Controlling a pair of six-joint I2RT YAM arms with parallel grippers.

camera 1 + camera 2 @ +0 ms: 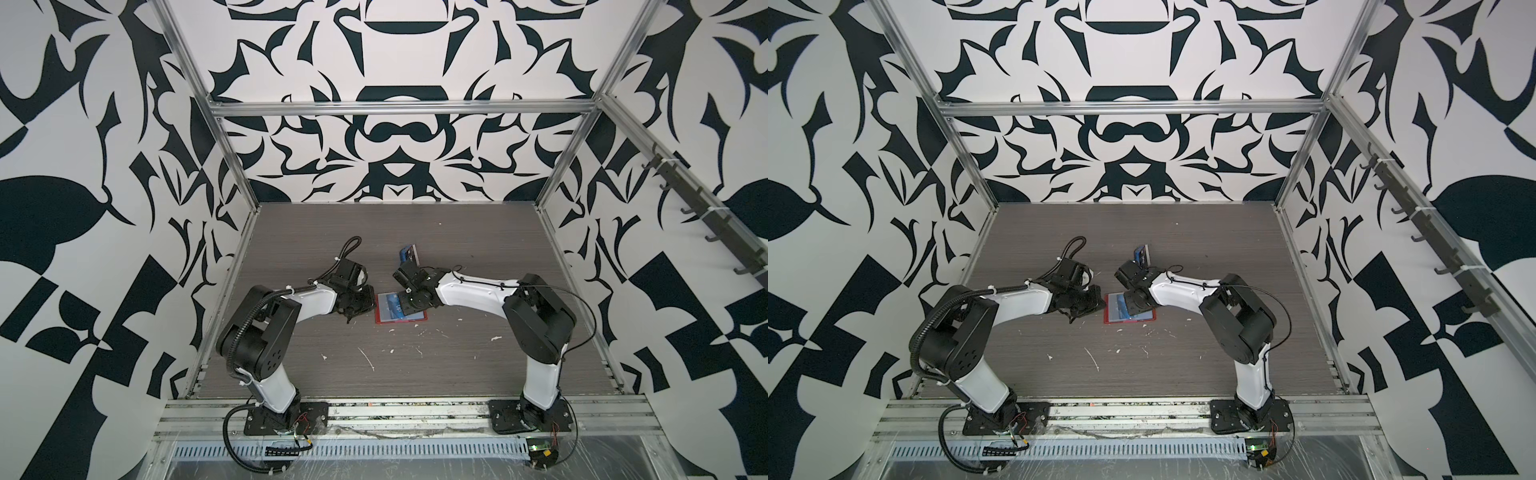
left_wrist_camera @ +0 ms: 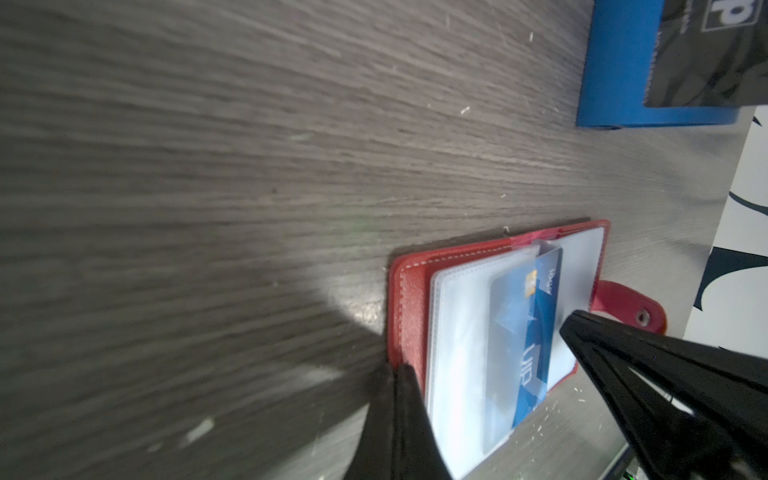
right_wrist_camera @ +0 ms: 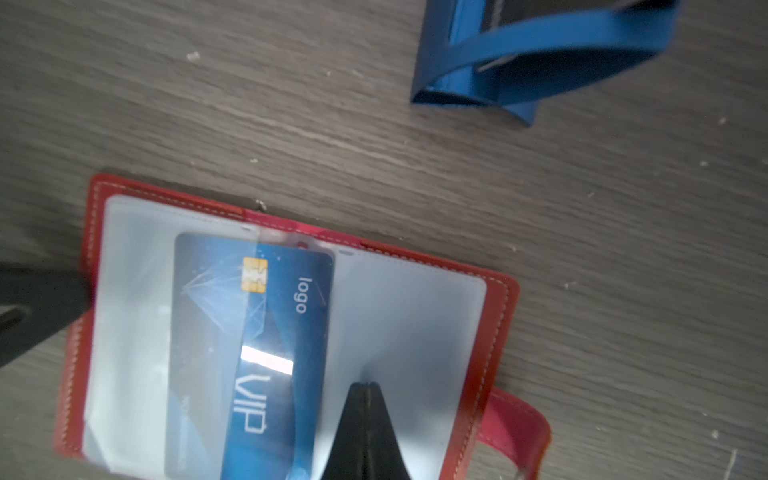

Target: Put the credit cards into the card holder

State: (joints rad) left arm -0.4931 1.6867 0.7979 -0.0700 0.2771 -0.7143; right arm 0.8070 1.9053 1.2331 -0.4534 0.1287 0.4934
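Overhead, in both top views: the red card holder point(image 1: 400, 321) lies open and flat mid-tabletop point(image 1: 457, 232), which is grey wood-grain laminate flecked with white crumbs. The left claw point(image 1: 369, 305) sits at its left edge. The right claw point(image 1: 409, 307) hangs over the pages, its tips hidden beneath its own black wrist. Behind stands a small blue rack point(image 1: 409, 254).

Left wrist view: the cover is pebbled and leather-like with white stitching. On it lies a stack of cloudy clear sleeve pages point(image 2: 461, 332). A glossy blue card point(image 2: 536, 332) with a gold chip lies across the fold. The left claw's matte black fingers point(image 2: 409, 399) are pressed together with nothing between them, tip at the cover's edge; contact is hard to judge. The rack is cut off by the frame and holds a dark card point(image 2: 715, 54) with a mottled pattern.

Right wrist view: the right claw is closed tight and empty, its tip on the bare clear page just beside the blue card's long edge. The card reads "VIP" and "logo". One half is fogged under plastic, and a glare stripe crosses it. The rounded snap tab point(image 3: 515, 428) is partly out of frame. The rack is a bent blue strip, blurred.
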